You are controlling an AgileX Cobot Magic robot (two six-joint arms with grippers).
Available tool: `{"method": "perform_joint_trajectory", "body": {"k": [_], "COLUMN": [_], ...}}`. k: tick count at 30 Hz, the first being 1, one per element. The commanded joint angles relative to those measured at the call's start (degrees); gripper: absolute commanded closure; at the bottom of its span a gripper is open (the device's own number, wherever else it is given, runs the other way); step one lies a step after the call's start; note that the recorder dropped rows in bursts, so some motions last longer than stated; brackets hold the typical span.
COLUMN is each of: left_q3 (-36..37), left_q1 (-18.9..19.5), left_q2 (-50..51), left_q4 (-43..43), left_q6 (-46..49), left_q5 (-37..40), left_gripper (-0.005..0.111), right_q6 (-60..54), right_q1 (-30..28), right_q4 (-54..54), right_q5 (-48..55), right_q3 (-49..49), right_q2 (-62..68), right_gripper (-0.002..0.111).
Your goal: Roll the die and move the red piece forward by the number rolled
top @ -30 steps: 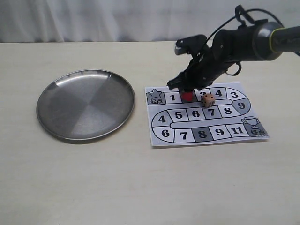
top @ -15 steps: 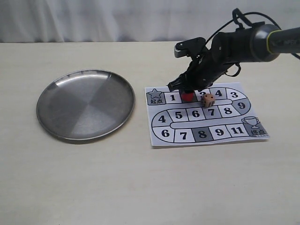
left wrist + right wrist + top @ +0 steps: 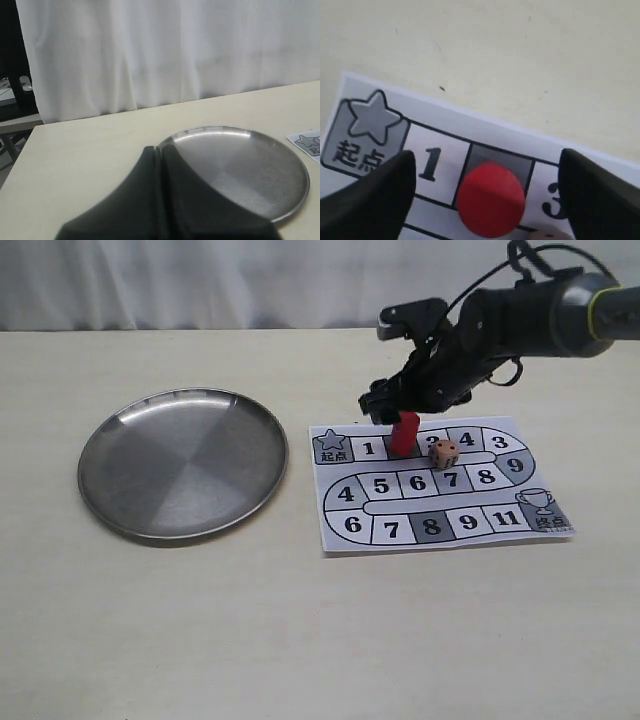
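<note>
The red piece stands upright on the grey square between 1 and 3 of the paper game board. My right gripper hovers just above it, open, with one black finger on each side and neither touching it. The tan die rests on the board just right of the red piece, and only its edge shows in the right wrist view. My left gripper is shut and empty, near the plate; the exterior view does not show it.
A round steel plate lies on the table left of the board. A corner of the board shows past the plate in the left wrist view. A white curtain backs the table.
My right gripper has lifted up off the red piece, which now stands free and mostly visible on the grey square. The die and plate have not moved.
</note>
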Motion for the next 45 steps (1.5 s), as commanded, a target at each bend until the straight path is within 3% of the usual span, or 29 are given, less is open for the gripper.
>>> {"method": "perform_joint_trajectory", "body": {"k": [1, 3, 5, 8, 9, 14, 24, 35, 45], "left_q3": [0.1, 0.1, 0.1, 0.1, 0.1, 0.1, 0.1, 0.1, 0.1], "left_q1": [-0.5, -0.5, -0.5, -0.5, -0.5, -0.5, -0.5, -0.5, -0.5], "left_q2": [-0.1, -0.1, -0.1, -0.1, -0.1, -0.1, -0.1, -0.1, -0.1], "left_q4": [0.0, 0.0, 0.0, 0.0, 0.0, 0.0, 0.0, 0.0, 0.0], "left_q6": [-0.1, -0.1, -0.1, -0.1, -0.1, -0.1, -0.1, -0.1, -0.1], "left_q5": [-0.5, -0.5, -0.5, -0.5, -0.5, -0.5, -0.5, -0.5, -0.5], "left_gripper": [0.107, 0.107, 0.107, 0.107, 0.107, 0.107, 0.107, 0.107, 0.107], "right_q6": [0.3, 0.3, 0.0, -0.2, -0.2, -0.2, 1.5, 0.8, -4.5], "right_q1": [-0.6, -1.0, -1.7, -1.9, -2.1, -2.1, -1.9, -1.9, -1.9], "right_q4": [0.0, 0.0, 0.0, 0.0, 0.0, 0.2, 7.2, 7.7, 7.7], "right_q5": [-0.8, 0.2, 1.6, 0.6, -0.4, -12.3, -37.6, -37.9, -22.0], "right_q3": [-0.3, -0.3, -0.2, 2.3, 3.6, 16.5, 53.8, 74.2, 77.0], "right_q2": [-6.9, -11.1, -18.4, -25.7, -28.0, -42.4, -72.4, -97.8, -111.4], "right_gripper": [0.033, 0.039, 0.067, 0.1, 0.103, 0.104, 0.104, 0.104, 0.104]}}
